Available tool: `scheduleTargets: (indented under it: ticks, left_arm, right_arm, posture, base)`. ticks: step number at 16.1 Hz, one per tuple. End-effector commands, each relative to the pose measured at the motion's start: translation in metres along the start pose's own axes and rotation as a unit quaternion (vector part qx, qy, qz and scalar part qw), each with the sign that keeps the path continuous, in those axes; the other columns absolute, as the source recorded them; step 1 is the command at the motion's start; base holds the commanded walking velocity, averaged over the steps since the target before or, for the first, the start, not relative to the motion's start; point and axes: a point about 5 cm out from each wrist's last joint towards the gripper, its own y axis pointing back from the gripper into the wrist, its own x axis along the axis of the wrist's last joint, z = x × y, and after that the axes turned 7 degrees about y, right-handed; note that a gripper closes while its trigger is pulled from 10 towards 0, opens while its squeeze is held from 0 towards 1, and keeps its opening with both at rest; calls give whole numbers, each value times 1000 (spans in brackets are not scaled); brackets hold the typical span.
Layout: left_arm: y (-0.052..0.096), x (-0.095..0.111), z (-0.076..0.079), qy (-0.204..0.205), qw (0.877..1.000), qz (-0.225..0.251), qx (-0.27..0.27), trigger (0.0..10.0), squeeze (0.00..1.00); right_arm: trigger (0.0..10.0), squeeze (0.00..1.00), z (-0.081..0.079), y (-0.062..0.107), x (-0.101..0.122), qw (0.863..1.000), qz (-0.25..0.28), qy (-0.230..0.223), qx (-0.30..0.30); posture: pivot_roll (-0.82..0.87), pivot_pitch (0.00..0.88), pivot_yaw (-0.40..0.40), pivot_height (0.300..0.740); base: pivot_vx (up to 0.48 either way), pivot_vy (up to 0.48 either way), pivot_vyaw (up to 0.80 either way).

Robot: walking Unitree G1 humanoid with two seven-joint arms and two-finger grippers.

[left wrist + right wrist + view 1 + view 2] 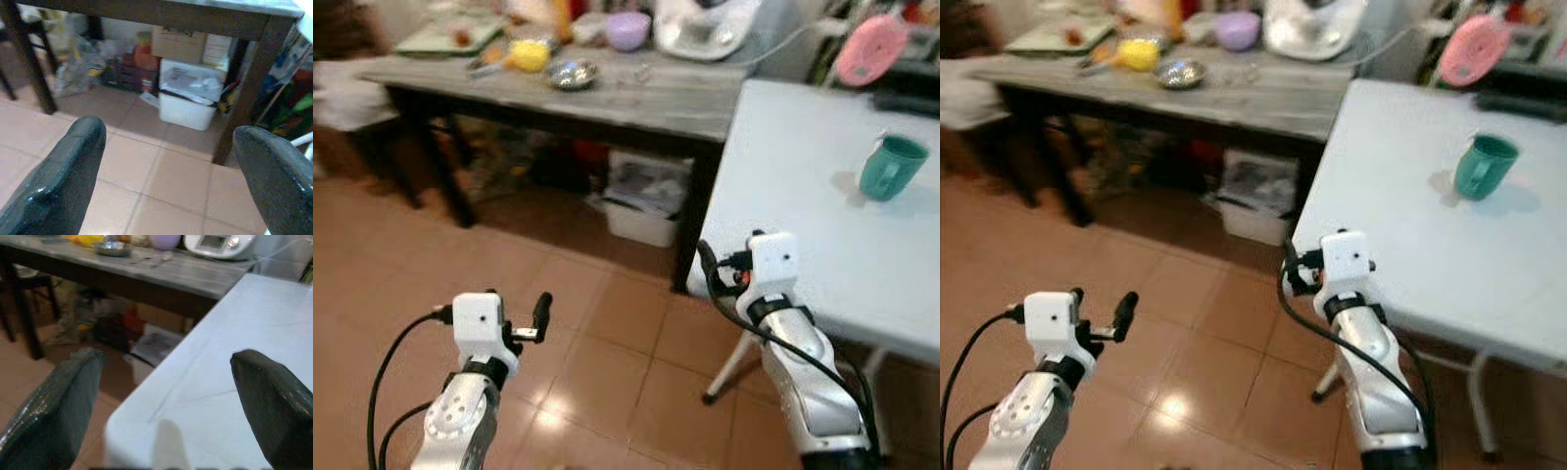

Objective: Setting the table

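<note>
A teal mug (pixel 891 168) stands upright on the white table (pixel 803 176) to my right. My right gripper (pixel 166 406) hovers open and holds nothing at the near left corner of that table, well short of the mug. My left gripper (pixel 517 308) is held at about table-top height over the tiled floor, its fingers (pixel 63 171) spread open and holding nothing. A steel bowl (pixel 573 73), a purple bowl (pixel 627 29) and a yellow object (pixel 529 54) rest on the grey wooden table (pixel 646 98) at the back.
A white cooker (pixel 705 24) and a green tray (pixel 450 37) also sit on the grey table. A pink plate (pixel 871 49) stands behind the white table. Beneath the grey table are a white bin (pixel 188 100), boxes and bags. Tiled floor (pixel 607 333) lies ahead.
</note>
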Motion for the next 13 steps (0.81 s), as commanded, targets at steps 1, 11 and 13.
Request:
scheduleTargets:
  ticks: [1, 11, 13]
  left_arm:
    - [-1, 2, 2, -11, 1000, 9, -7, 10000, 0]
    - [-6, 6, 19, 2, 999, 27, -39, 10000, 0]
    - [-6, 6, 21, 5, 999, 28, -45, 10000, 0]
  right_arm:
    - [10000, 0, 6, 2, -3, 1000, -7, 5, -13]
    - [10000, 0, 3, 1, 1, 1000, 5, 14, -12]
    - [10000, 0, 4, 1, 5, 1000, 21, 7, -16]
  posture:
    - [-150, 91, 47, 740]
    - [-151, 102, 55, 740]
    - [-151, 103, 56, 740]
  base:
    - [0, 0, -525]
    - [0, 0, -328]
    - [0, -126, 0]
